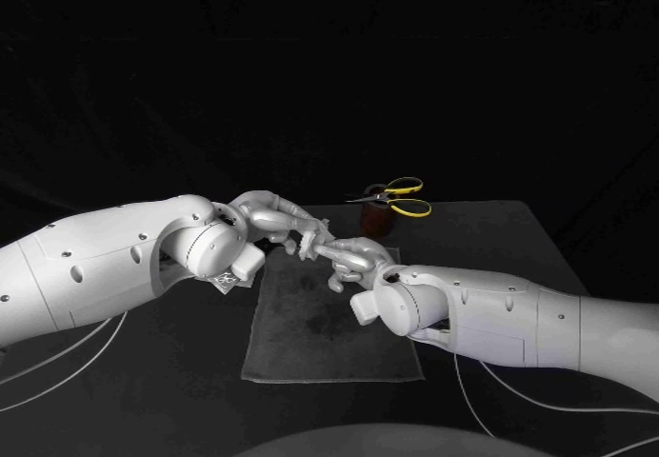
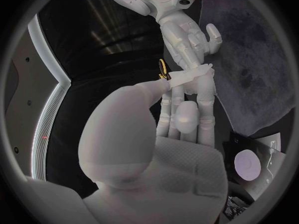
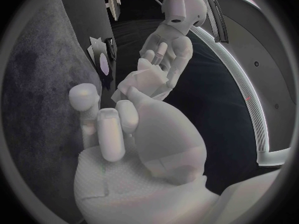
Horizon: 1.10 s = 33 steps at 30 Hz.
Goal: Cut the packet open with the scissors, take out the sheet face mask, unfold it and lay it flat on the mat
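White folded sheet mask [image 2: 190, 75] is being pinched mid-frame between left robot hand [image 1: 275, 221] and right robot hand [image 1: 354, 265], hovering over grey mat [image 1: 309, 343], seemingly to pull it open; packet [image 1: 224, 282] is lying left of mat.

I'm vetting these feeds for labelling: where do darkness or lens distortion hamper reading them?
Head view: the black table nearly merges with the dark backdrop; the yellow scissors stand out. Left wrist view: fisheye bows the mat; the left hand looms before the pale sheet both hands pinch. Right wrist view: the right hand hides much mat.
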{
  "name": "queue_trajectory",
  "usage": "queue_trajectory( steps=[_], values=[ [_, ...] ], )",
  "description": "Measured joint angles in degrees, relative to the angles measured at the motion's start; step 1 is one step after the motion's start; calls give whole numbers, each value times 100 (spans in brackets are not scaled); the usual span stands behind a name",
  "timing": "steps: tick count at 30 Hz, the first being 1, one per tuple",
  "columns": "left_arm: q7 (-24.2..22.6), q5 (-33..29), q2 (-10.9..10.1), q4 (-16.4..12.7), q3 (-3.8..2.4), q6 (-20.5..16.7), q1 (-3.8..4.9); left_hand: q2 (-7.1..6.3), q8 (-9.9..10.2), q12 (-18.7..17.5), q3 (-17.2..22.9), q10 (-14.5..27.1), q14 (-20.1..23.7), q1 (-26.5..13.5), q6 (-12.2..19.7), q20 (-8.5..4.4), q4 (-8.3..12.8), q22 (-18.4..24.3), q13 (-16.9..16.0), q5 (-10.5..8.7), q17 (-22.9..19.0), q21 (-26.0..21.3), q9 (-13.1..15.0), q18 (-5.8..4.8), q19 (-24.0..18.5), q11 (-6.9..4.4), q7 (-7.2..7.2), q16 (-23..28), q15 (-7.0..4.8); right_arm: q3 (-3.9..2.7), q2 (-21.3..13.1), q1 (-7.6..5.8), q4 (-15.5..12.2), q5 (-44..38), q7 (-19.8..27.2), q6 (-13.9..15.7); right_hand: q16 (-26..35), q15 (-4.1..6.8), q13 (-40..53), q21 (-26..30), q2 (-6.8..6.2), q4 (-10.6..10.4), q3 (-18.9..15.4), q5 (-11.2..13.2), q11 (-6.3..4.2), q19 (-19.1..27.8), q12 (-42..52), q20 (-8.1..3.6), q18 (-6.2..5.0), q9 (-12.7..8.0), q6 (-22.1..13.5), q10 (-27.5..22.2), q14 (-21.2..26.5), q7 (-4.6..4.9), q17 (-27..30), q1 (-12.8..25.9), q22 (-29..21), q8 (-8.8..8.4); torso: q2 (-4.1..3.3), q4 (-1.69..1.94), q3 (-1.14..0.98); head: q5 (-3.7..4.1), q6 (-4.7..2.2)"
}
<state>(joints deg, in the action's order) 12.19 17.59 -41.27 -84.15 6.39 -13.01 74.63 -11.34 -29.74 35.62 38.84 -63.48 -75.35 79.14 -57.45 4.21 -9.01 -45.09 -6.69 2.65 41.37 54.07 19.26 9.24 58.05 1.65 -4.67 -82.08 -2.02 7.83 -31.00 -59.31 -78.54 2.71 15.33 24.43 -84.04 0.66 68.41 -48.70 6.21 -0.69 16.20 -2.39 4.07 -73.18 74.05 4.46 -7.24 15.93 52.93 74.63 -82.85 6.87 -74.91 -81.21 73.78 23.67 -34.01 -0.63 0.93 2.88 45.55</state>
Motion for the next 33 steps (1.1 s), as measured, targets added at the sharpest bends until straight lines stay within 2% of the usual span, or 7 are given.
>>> queue_trajectory(
  steps=[3, 9, 10, 11, 17, 23, 33],
  values=[
    [0, -12, -5, -4, 0, 1, -1, 0, 0, 0, 0, 0, 0, 0, 1, 0, 0, 1, 0, 0, -3, 0, 0, 0, 0, 0, 0, 0, 0, -6, -1, 0, 8, 0, 22, 41, 0, 75, -2, -38, -188, 187, 502, -2, -21, -9, 6, -49, 12, 2, 0, 20, -25, 0, -1, 350, 42, 187, 0, 1, 1, 3, 7],
    [-4, -28, -18, 31, -1, 2, -1, -13, 1, 0, 15, 0, 0, -13, 2, 0, 16, -3, 0, 1, -8, 0, 1, -1, 0, 0, 1, 5, 0, -13, -66, -6, 6, -14, 59, 115, 0, 174, 61, -40, -329, 406, 1090, -27, -121, -30, 96, -70, 12, 2, -11, 102, -88, -34, -5, 865, 76, 452, 1, 2, 0, -3, 16],
    [-6, -25, -22, 47, -1, 2, -1, -13, 1, 1, 15, 0, 0, -12, 2, 0, 16, -5, 0, 0, -9, 0, 1, -1, 0, 0, 1, 5, 0, -14, -88, -11, 3, -20, 62, 126, 0, 176, 91, -40, -338, 394, 1104, -27, -122, -30, 97, -70, 11, 2, -10, 103, -89, -35, -5, 920, 80, 455, 2, 2, 0, -7, 16],
    [-8, -16, -26, 64, -1, 3, -1, -13, 3, 17, 31, 0, 0, -12, 2, 0, 32, -11, 0, 0, -9, 0, 2, -1, 0, 0, 1, 6, 0, -14, -114, -17, -1, -27, 64, 136, 0, 184, 98, -57, -365, 476, 1232, -27, -153, -30, 97, -70, 11, 2, -3, 133, -97, -44, -5, 960, 84, 496, 4, 2, 0, -14, 15],
    [-50, 204, -63, 225, -1, 11, -1, -13, 5, 22, 31, 0, 0, -12, 8, 0, 32, -14, 0, 0, -13, 0, 6, -2, 0, 0, 7, 6, 0, -14, -417, -136, -127, -335, -54, 177, 1, 196, 123, -66, -390, 522, 1371, -25, -182, -49, 78, -88, 12, 2, -21, 205, -106, -65, -5, 1089, 103, 557, 8, -1, 0, -30, 3],
    [-120, 585, -89, 360, -1, 17, -1, -14, 15, 22, 47, 0, 0, -12, -10, 0, 49, -14, 0, 0, -15, -1, 6, -3, 0, 0, -12, 6, 0, -7, -786, -339, -325, -1289, -581, 103, 1, 209, 248, -110, -459, 567, 1433, -25, -210, -70, 148, -110, 16, 2, -11, 283, -116, -77, -5, 1158, 114, 621, 11, -12, -3, -40, -11],
    [-237, 991, -106, 467, 0, 20, 0, -16, -9, 22, 46, 0, 1, -11, -9, 0, 49, 2, 2, -1, -28, -1, 6, -3, 0, 0, -13, 6, 1, 6, -1217, -746, -584, -3481, -1668, -437, -26, 223, 365, -286, -524, 692, 1559, -15, -263, -152, 228, -147, 20, 2, 24, 410, -118, -112, 1, 1223, 117, 652, 7, -12, -8, -36, -20]
  ],
)
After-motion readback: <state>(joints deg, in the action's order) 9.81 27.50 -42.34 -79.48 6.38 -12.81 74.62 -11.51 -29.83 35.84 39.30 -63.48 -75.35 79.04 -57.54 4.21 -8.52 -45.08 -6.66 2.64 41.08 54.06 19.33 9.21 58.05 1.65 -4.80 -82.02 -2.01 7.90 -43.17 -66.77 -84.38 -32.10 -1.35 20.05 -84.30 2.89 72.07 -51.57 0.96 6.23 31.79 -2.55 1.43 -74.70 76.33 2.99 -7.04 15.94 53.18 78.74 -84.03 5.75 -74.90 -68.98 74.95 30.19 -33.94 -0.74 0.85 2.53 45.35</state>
